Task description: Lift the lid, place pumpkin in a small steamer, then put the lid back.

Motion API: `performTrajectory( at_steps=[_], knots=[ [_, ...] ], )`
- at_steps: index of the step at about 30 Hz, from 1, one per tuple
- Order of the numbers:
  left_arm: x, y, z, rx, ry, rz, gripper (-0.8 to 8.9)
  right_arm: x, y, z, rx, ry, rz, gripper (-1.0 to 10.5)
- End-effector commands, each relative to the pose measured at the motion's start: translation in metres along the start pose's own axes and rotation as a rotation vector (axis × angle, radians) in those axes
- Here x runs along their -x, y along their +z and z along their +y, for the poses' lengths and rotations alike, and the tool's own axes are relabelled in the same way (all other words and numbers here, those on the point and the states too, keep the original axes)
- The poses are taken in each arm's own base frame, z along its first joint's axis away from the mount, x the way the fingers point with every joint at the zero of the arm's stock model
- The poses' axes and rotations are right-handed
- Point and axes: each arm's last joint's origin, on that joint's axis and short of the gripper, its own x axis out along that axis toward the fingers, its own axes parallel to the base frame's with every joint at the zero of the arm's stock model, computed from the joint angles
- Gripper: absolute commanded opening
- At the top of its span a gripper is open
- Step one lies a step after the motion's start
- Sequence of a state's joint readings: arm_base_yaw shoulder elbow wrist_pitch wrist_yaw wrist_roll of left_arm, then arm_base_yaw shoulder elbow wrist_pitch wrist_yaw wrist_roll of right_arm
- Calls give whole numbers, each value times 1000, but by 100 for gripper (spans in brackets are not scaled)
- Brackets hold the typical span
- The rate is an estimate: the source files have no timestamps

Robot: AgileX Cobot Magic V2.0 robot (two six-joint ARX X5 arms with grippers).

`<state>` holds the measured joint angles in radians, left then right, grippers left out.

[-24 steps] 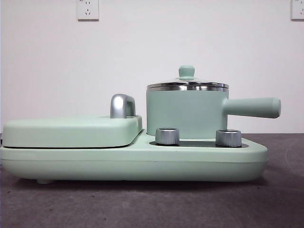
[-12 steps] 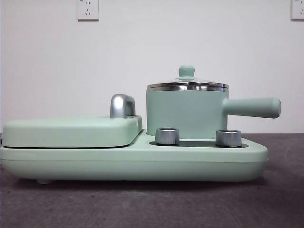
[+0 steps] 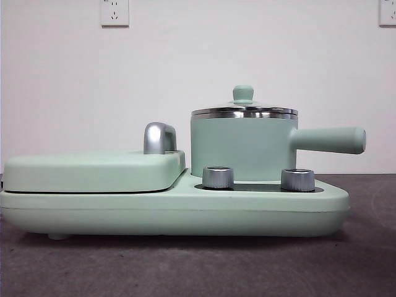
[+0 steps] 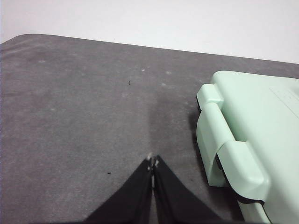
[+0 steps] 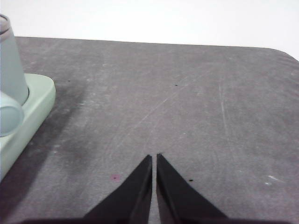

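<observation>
Two arms idle, both off to the sides of the cooker. Left tool (image 4: 153,161) hangs over bare gray counter (image 4: 84,116), jaws closed tip to tip, holding nothing; the cooker's flat cover (image 4: 261,126) end sits just beside it. Right tool (image 5: 154,158) also over bare counter, jaws nearly together with a thin slit between them, empty; the cooker base (image 5: 28,112) corner and the pot's handle tip show at the edge of that view.

Front view: mint-green cooker base (image 3: 185,213) sits on the counter. Small steamer (image 3: 242,148) stands upright on the base's right section, behind two chrome dials (image 3: 218,177), straight handle (image 3: 328,140) pointing right. Lid (image 3: 244,109) is seated on the steamer, steel rim flush on the pot rim, green knob on top. Flat cover (image 3: 93,170) closed over the left section, chrome handle (image 3: 159,137) at its inner end.

Pumpkin not visible in any view. Neither arm shows in the front view.
</observation>
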<state>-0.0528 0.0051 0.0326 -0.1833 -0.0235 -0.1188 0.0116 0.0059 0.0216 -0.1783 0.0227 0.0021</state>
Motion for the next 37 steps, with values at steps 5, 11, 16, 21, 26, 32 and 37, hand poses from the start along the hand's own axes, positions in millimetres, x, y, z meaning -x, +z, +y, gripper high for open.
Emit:
performTrajectory(
  at_steps=[5, 11, 16, 21, 26, 32, 37],
  knots=[
    [-2, -7, 1, -14, 7, 21, 6, -1, -1, 0, 13, -6, -16, 12],
    [-2, -7, 1, -14, 7, 21, 6, -1, -1, 0, 13, -5, -16, 12],
    [-2, -7, 1, -14, 7, 21, 6, -1, -1, 0, 13, -5, -16, 12],
    [-2, -7, 1, -14, 7, 21, 6, -1, -1, 0, 13, -5, -16, 12],
    [-2, -7, 1, -14, 7, 21, 6, -1, -1, 0, 13, -5, -16, 12],
    [-2, -7, 1, -14, 7, 21, 6, -1, -1, 0, 13, -5, -16, 12],
    [-2, -7, 1, -13, 7, 21, 6, -1, -1, 0, 13, -4, -14, 12]
  ],
)
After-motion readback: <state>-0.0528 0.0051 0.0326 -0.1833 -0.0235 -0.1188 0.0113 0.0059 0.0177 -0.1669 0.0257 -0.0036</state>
